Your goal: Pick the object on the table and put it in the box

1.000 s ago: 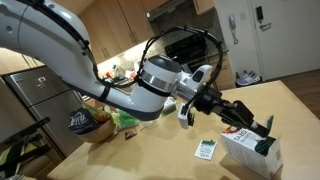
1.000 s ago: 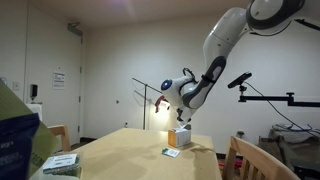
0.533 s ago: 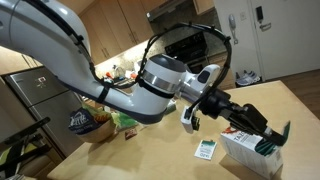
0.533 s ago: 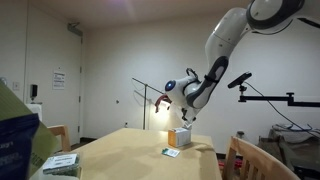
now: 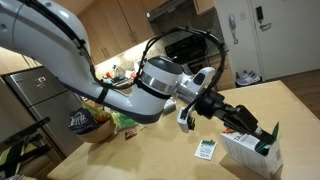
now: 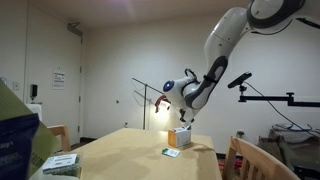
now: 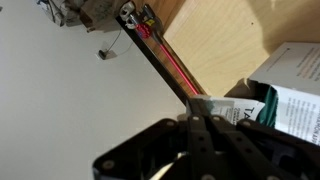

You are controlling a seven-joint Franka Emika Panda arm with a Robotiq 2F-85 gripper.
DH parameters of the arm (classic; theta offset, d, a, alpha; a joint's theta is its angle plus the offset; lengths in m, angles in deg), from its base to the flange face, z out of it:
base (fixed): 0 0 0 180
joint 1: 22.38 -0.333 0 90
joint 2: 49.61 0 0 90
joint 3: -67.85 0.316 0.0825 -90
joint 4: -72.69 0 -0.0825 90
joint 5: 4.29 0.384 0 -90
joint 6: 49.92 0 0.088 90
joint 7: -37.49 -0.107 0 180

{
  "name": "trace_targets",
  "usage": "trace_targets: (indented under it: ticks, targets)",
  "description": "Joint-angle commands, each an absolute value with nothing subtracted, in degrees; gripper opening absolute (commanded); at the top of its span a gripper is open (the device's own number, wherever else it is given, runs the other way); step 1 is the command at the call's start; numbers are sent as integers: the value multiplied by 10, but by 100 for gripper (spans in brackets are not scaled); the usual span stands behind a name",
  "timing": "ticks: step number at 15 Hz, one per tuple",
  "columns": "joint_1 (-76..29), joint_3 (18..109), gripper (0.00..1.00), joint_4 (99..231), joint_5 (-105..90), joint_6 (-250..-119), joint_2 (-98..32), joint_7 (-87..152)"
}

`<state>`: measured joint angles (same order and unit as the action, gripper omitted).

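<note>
My claw [image 5: 267, 134] was pressed tight together. It was hard to see, but I think it was pinching the dark green packet [image 5: 272, 132] at its tip. The claw hung just above the white box [image 5: 243, 153], at the far end of the table [image 5: 150, 158]. In the wrist view I saw the box [image 7: 296, 84] close under my fingers. Another packet, mostly white [image 5: 205, 150], lay on the table beside the box, and that one was not mine to take.

I think the job was nearly done. To do this step well, I had to bring the packet right over the open top, go down a little, and only then let go. If I let go too soon, it could hit the edge and fall outside.
</note>
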<state>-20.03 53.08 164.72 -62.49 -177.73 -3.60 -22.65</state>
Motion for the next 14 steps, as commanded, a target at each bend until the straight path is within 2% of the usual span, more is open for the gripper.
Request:
trace_targets:
  ticks: [1,14]
  targets:
    - [-200,539,0,1636,-627,-1778,-30,-224]
    - [-203,550,0,1624,-632,-1792,-19,-214]
